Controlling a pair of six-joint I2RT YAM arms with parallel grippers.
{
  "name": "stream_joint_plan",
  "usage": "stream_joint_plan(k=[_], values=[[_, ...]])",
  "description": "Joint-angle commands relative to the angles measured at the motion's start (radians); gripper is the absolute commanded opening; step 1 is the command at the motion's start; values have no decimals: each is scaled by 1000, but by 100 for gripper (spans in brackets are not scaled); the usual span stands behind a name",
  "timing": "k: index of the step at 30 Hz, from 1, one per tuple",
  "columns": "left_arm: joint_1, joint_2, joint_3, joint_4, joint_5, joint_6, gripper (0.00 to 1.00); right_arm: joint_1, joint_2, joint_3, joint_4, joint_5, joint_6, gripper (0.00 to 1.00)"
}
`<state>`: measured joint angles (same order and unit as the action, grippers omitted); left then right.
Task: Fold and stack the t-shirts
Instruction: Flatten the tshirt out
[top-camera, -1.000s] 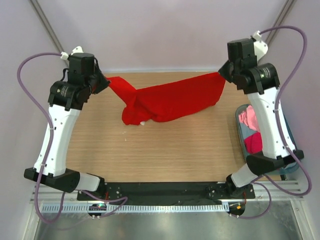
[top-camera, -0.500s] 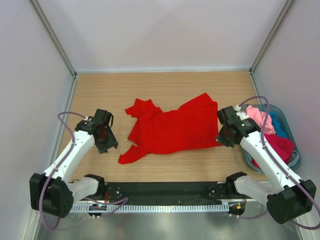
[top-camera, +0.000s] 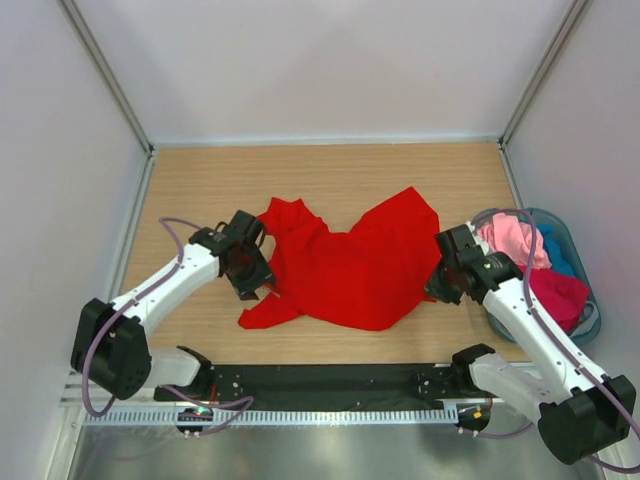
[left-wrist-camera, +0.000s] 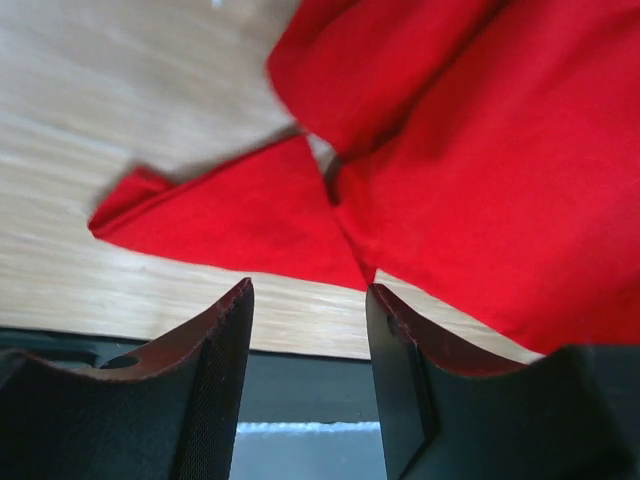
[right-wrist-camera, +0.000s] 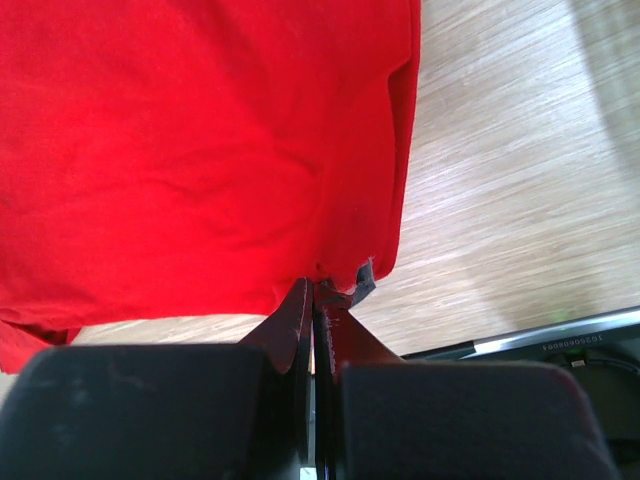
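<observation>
your right hand pinches the red tee at centre right; left hand gapes empty, so a pull could bunch it.

Red tee: solid bright red, no print. Table: pale tan wood grain. Basket at right: translucent blue-grey, holding pink tee, teal tee and crimson tee, all plain. Left arm and right arm: white shells, black joints. Cable: lilac. Base plate at near edge: black. Walls: plain pale grey-white.
</observation>
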<state>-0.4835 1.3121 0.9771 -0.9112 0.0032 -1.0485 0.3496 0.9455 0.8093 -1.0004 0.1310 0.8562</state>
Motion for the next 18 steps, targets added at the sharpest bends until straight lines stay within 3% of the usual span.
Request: stream_joint_plan(k=[1, 8, 15, 18], values=[[-3, 13, -71, 72, 63, -209, 50, 5, -1, 4, 31, -36, -29, 1], [0, 189, 21, -7, 66, -311, 45, 3, 2, 30, 40, -11, -69, 1], [11, 390, 228, -164, 8, -286, 37, 5, 16, 37, 48, 4, -68, 1], [25, 412, 223, -151, 11, -300, 35, 6, 18, 41, 46, 21, -72, 1]])
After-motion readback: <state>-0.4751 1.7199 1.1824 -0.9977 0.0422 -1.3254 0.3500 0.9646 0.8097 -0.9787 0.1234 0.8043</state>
